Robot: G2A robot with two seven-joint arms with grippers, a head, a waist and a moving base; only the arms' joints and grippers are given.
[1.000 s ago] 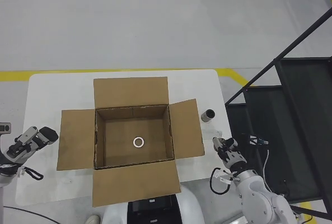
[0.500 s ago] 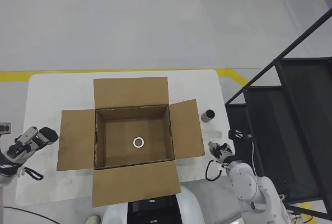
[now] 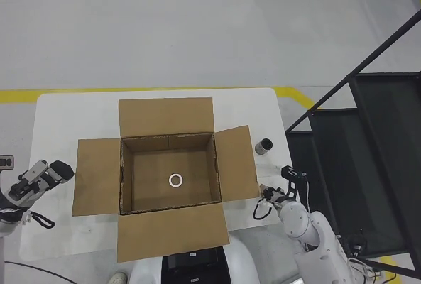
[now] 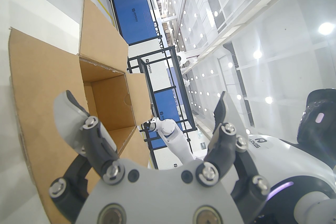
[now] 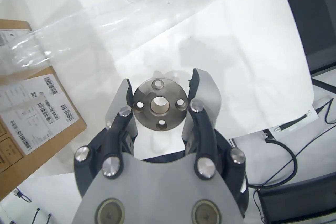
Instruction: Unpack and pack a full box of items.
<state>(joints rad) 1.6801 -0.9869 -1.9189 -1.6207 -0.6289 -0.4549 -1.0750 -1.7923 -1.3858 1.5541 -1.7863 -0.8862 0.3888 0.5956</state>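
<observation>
- Your right pincer point(image 5: 160, 82) sits low over the white surface point(image 3: 61, 128), just off the near right corner of the cardboard box point(image 3: 167, 117). It is clamped on a flange point(image 5: 171, 116), a flat round disc of dull grey metal with a centre bore and four small holes around it, gripped edge to edge.
- A clear plastic sleeve point(image 5: 126, 12), glossy and crinkled, lies flat on the surface beyond that pincer. One end overlaps the box's right flap.
- A short metal cylinder point(image 3: 265, 146) stands on the surface just right of that flap, farther back.
- The box is plain brown corrugated card with all four flaps folded out. A small pale ring point(image 3: 175, 180) lies near the middle of its floor.
- White barcode labels point(image 5: 39, 104) are stuck on the right flap.
- Your left pincer point(image 4: 143, 107) hangs at the left edge of the surface, left of the box. Its fingers are spread wide with nothing between them.
- A black metal rack point(image 3: 387, 142) stands right of the surface.
</observation>
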